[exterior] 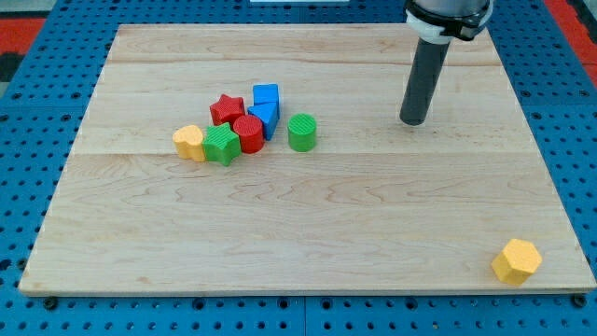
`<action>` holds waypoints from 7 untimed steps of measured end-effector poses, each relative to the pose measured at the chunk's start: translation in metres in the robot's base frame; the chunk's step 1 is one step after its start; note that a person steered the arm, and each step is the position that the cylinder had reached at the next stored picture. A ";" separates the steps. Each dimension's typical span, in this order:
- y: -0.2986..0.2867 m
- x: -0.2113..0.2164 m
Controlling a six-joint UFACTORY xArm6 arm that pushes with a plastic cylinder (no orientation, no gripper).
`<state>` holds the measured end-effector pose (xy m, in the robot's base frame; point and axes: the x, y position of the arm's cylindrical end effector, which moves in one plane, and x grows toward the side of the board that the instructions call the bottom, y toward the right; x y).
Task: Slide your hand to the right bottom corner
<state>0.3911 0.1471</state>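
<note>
On the pale wooden board [308,215], my tip [412,121], the lower end of a straight dark rod, rests on bare wood in the upper right part of the view; it touches no block and clamps nothing, being a plain rod with no jaws. The board's bottom right corner [571,280] lies well away from it, toward the view's bottom and right. Near that corner sits a yellow hexagonal plastic block [516,260], alone, close to the board's edge. The other blocks form a tight cluster left of centre, well apart from my tip. A green plastic cylinder [301,133] stands on the cluster's right side, nearest my tip. To its left are a blue plastic cube [266,95], a second blue block [265,119] just below it, a red star-shaped block [227,109], a red cylinder [248,133], a green star-shaped block [222,145] and, leftmost, a yellow heart-shaped block [189,142].
</note>
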 end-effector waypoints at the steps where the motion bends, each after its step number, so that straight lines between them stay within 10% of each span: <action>1: 0.001 0.000; 7: 0.014 0.004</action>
<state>0.3949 0.1609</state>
